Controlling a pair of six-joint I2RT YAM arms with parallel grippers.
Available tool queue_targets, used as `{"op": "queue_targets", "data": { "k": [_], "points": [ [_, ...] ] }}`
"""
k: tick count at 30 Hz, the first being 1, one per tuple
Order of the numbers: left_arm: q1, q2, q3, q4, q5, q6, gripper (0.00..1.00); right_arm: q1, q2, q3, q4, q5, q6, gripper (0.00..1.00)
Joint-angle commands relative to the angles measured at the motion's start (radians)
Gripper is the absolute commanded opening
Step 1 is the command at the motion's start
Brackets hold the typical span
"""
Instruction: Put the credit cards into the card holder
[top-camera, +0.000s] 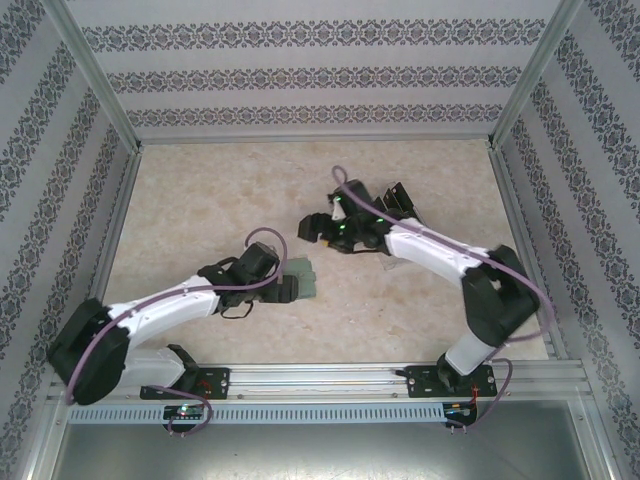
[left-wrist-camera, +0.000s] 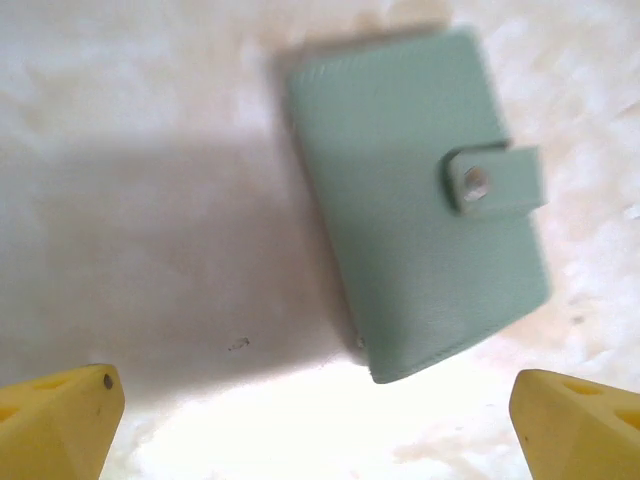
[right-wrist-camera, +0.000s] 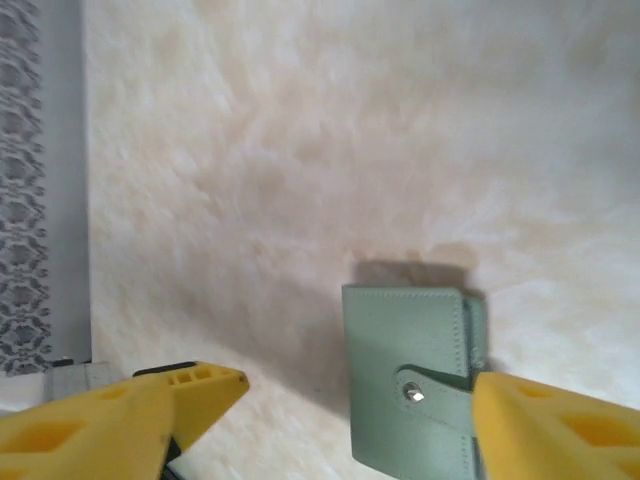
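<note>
— How is the left gripper (left-wrist-camera: 320, 428) found?
— It is spread wide. Its yellow fingertips (left-wrist-camera: 62, 418) are seen at the two lower corners of the wrist view, and nothing is held between them.

— What is met just ahead of it?
— The card holder (left-wrist-camera: 418, 210) is laid flat on the table (left-wrist-camera: 150, 200), ahead of the fingers and nearer the one at the right of that view. It is folded closed, with its tab (left-wrist-camera: 492, 180) snapped across the front.

— Is it touched?
— No contact is seen; bare table is left between fingertips and wallet.

— And the right gripper (right-wrist-camera: 340, 440)?
— It too is opened wide and carries nothing. The card holder is seen low between its fingers, its tab side overlapped in that view by one fingertip (right-wrist-camera: 560, 430).

— From above?
— The card holder is seen just beyond the left gripper, with the right gripper farther out across the table, pointed toward it.

— Farther still?
— Behind the right wrist some dark shapes (top-camera: 396, 200) are made out, perhaps cards, though they are too small to be told.
</note>
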Motion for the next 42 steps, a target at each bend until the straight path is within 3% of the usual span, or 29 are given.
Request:
{"op": "queue_targets", "data": {
  "k": [1, 3, 9, 16, 20, 23, 26, 31, 34, 39, 42],
  "points": [
    [0.018, -0.108, 0.101, -0.115, -0.118, 0.035, 1.0, -0.077, -0.171, -0.011, -0.076, 0.08, -0.047, 0.91],
    [0.04, -0.157, 0.148, -0.159, -0.189, 0.056, 1.0, -0.124, -0.26, -0.01, -0.123, 0.156, -0.085, 0.98],
    [0.195, -0.265, 0.223, -0.194, -0.385, 0.195, 1.0, -0.273, -0.436, -0.057, -0.213, 0.51, -0.266, 0.98],
    [0.442, -0.398, 0.078, 0.07, -0.412, 0.433, 1.0, -0.481, -0.602, -0.346, 0.144, 0.896, -0.462, 0.98],
    [0.547, -0.43, -0.04, 0.244, -0.393, 0.502, 1.0, -0.618, -0.582, -0.447, 0.234, 0.888, -0.476, 0.98],
    [0.595, -0.401, -0.094, 0.302, -0.366, 0.538, 1.0, -0.656, -0.547, -0.541, 0.347, 0.871, -0.547, 0.98],
    [0.619, -0.344, -0.162, 0.41, -0.347, 0.578, 1.0, -0.658, -0.514, -0.629, 0.467, 0.841, -0.595, 0.98],
    [0.632, -0.104, -0.326, 0.903, -0.296, 0.642, 1.0, -0.657, -0.41, -0.742, 0.705, 0.744, -0.625, 0.98],
    [0.632, 0.07, -0.35, 1.118, -0.274, 0.687, 1.0, -0.652, -0.362, -0.777, 0.853, 0.665, -0.666, 0.98],
    [0.668, 0.166, -0.305, 1.163, -0.186, 0.636, 1.0, -0.647, -0.3, -0.789, 0.957, 0.523, -0.712, 0.98],
    [0.672, 0.28, -0.36, 1.377, -0.087, 0.662, 1.0, -0.589, -0.184, -0.861, 1.229, 0.521, -0.759, 0.98]
  ]
}}
